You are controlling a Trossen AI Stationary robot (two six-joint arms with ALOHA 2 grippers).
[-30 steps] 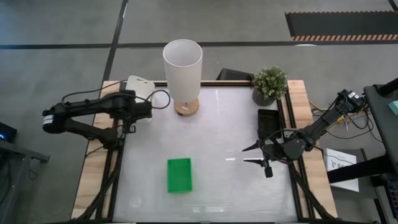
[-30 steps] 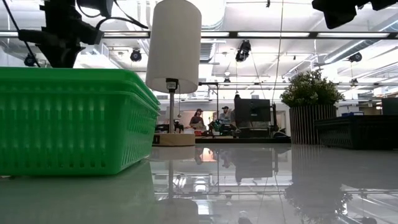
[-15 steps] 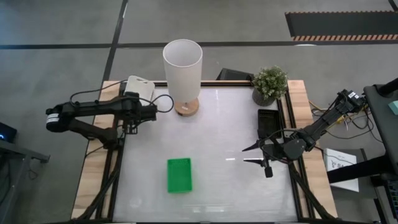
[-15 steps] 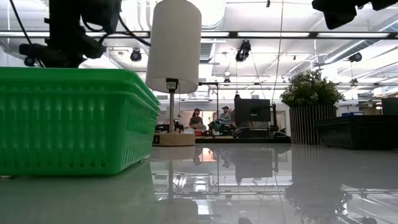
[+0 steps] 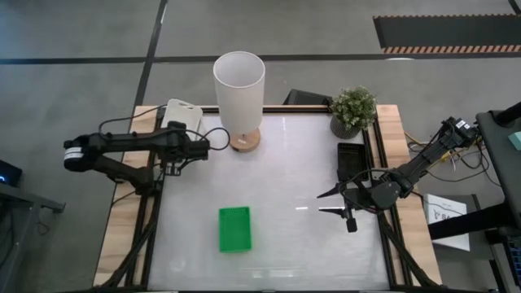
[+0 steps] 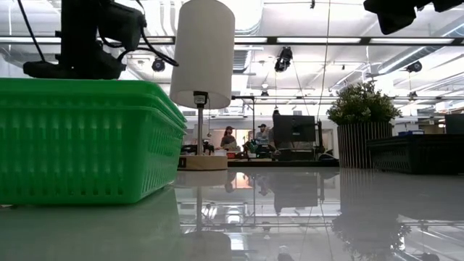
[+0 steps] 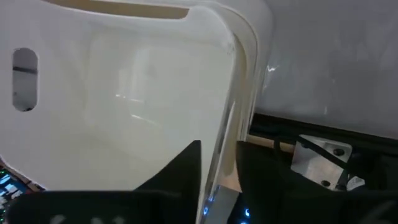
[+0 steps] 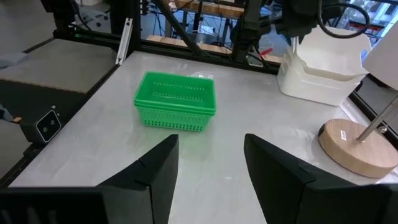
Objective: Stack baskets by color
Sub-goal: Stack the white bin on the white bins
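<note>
A stack of white baskets [image 5: 181, 111] stands at the table's far left corner, and also shows in the right wrist view [image 8: 320, 65]. My left gripper [image 7: 219, 158] reaches down over it [image 5: 186, 138], closing on the top basket's side wall. One green basket [image 5: 234, 229] rests on its base near the front middle. A black basket [image 5: 352, 159] lies by the right edge. My right gripper [image 5: 329, 203] hovers open beside the black one, with nothing between its fingers [image 8: 211, 180]. My left gripper straddles the white basket's side wall near its rounded corner [image 7: 229, 134], one finger [image 7: 183, 171] inside the hollow and one [image 7: 264, 171] outside. It comes slanting down from above. The basket sits on the stack; how many walls lie between the fingers I cannot tell.
A tall white lamp [image 5: 239, 89] on a wooden foot stands at the far middle, close to the white baskets. A small potted plant [image 5: 352, 110] is at the far right corner. Bare tabletop [image 5: 285, 179] lies between the green basket and the lamp.
My left gripper has sunk toward the white baskets and shifted a little toward the table's right edge. The baskets have not moved.
</note>
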